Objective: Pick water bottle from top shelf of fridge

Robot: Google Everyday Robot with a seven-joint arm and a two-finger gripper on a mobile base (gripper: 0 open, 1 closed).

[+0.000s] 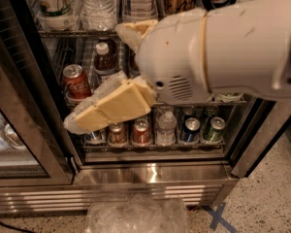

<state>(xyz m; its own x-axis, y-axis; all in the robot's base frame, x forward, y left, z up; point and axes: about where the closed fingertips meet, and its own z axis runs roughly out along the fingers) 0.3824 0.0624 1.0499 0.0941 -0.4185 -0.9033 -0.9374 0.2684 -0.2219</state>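
— Gripper status?
— My gripper (94,76) hangs before the middle racks, fingers (111,106) spread wide, gripping nothing.
— The water bottle (99,8)?
— Upright on the top shelf (58,33), above the gripper and apart from it. Clear, ribbed, cap out of view.
— Surroundings?
— The fridge (150,176) has a shiny steel base, standing on a speckled floor (262,198).

Spread claw (96,76) before the middle rack (223,102); 1 red cola can (75,81) just left, 1 brown-liquid bottle (104,57) behind. Below, 5 cans (141,130) and 1 small clear bottle (166,127). On the floor (271,188), crumpled clear plastic (136,215), 1 blue tape cross (217,217).
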